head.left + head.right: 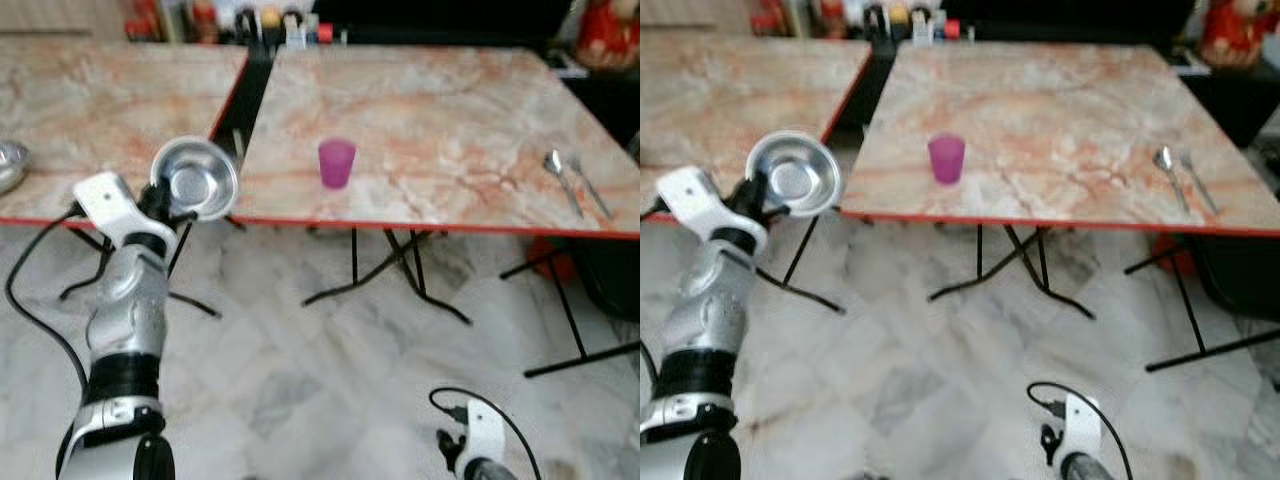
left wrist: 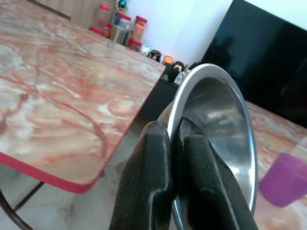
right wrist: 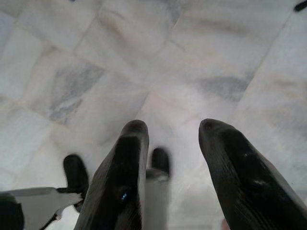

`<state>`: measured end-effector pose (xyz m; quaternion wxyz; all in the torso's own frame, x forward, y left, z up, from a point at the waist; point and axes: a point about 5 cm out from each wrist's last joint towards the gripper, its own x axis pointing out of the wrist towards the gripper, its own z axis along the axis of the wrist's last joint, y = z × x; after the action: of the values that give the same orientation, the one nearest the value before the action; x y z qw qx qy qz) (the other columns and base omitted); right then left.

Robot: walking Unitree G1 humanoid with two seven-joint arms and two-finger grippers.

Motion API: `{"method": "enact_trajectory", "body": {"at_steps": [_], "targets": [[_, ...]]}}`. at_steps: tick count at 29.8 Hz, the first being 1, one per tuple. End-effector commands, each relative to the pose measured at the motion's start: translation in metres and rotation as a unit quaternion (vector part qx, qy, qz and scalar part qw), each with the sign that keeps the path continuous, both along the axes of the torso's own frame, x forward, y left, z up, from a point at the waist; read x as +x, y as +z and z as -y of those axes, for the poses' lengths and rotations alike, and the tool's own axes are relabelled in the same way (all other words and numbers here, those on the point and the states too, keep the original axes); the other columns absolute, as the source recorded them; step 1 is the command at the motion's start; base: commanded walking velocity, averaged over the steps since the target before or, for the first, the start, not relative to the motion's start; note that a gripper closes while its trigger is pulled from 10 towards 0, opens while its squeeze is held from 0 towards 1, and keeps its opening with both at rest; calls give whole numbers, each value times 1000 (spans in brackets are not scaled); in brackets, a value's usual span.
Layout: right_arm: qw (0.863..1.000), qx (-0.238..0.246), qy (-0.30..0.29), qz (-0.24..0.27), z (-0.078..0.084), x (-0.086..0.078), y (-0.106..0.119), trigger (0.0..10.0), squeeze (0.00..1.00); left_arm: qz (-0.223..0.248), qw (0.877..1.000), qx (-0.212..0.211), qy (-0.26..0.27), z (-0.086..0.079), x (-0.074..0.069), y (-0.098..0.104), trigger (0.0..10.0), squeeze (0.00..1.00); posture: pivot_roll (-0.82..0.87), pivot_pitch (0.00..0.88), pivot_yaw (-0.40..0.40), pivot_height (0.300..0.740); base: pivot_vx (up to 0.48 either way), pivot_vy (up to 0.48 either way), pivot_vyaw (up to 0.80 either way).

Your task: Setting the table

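Note:
My left gripper (image 1: 168, 205) is shut on the rim of a steel bowl (image 1: 194, 179), held in the air off the near left corner of the right-hand marble table (image 1: 440, 120). In the left wrist view the black fingers (image 2: 153, 182) pinch the bowl's rim (image 2: 216, 139), with the purple cup (image 2: 285, 179) beyond. The purple cup (image 1: 336, 163) stands near the table's front edge. A spoon (image 1: 561, 178) and a fork (image 1: 591, 186) lie at the table's front right. My right gripper (image 3: 175, 163) hangs low over the floor, fingers open and empty.
A second marble table (image 1: 90, 90) stands to the left with another steel bowl (image 1: 8, 165) at its near edge. Jars and bottles (image 1: 230, 22) line the back. Black folding legs (image 1: 390, 265) stand under the tables. A dark chair (image 1: 610, 270) stands at the right.

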<state>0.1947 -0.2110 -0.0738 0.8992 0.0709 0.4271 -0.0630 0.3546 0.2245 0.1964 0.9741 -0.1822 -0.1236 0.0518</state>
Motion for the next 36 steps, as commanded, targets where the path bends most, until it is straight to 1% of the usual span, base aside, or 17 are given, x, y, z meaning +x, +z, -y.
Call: {"method": "enact_trajectory", "body": {"at_steps": [1,9,18,21,25,32,33,36], "targets": [[1000,-8,-6,-3,7,-2,0,10000,0,3,1000,5,-12,9,1,3,10000,0,30,139,-12,736,0,480,0],[1000,-7,-7,-1,7,-2,0,10000,0,-5,1000,10,-9,6,0,0,10000,0,33,146,-11,736,0,480,0],[1000,-7,-6,-2,6,-2,0,10000,0,-25,1000,13,-3,2,-2,-12,10000,0,34,152,-10,736,0,480,0],[1000,-6,-5,-2,6,-2,0,10000,0,-44,999,14,4,-2,-4,-25,10000,0,39,145,-11,736,0,480,0],[1000,-7,-4,-3,7,-3,0,10000,0,-55,998,16,8,-4,-6,-32,10000,0,40,143,-10,736,0,480,0],[1000,-8,-2,-4,7,-4,0,10000,0,-90,995,20,25,-17,-14,-54,10000,0,39,126,-7,736,0,480,0],[1000,-8,-2,-4,7,-4,0,10000,0,-90,995,20,25,-17,-14,-54,10000,0,39,126,-7,736,0,480,0],[1000,-8,-1,-4,7,-4,0,10000,0,-117,992,29,28,-20,-18,-70,10000,0,38,118,-6,736,0,480,0]]}}
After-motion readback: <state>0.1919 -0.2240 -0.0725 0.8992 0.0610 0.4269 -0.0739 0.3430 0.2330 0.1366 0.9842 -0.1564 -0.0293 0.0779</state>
